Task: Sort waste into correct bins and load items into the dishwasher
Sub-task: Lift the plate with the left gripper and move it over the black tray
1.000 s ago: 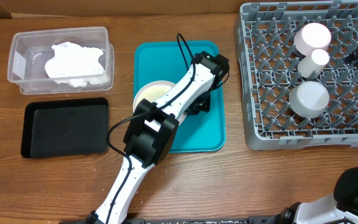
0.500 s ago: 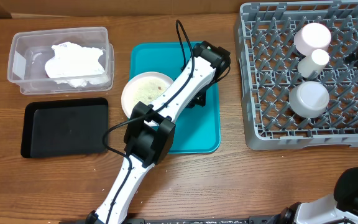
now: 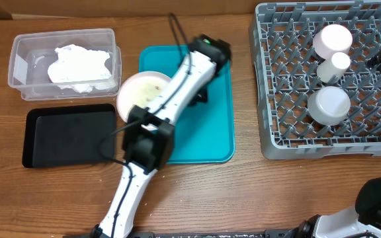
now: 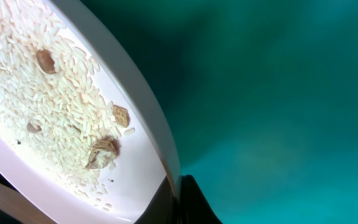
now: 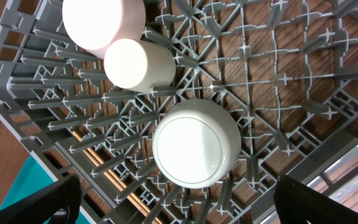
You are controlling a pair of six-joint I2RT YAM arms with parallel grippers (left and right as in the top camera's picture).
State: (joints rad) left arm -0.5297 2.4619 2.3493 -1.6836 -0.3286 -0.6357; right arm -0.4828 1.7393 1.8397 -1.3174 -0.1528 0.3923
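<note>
Leftward since 1 s ago, the plate [image 3: 137, 89] now overhangs the tray [image 3: 213, 132], left tool [image 4: 174, 198] pinching its rim. Tilt could spill rice [image 4: 42, 93] onto the tabletop [image 3: 276, 192]. Right tool [image 5: 179, 208] is spread wide, holding nothing.

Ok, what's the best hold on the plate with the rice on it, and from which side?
Pinch the thin rim of the plate on its right edge, coming in from over the teal tray. It is flat and shallow with loose rice across its face, so only the rim gives a bite; keep it level. The left claw seems clamped there now.
</note>
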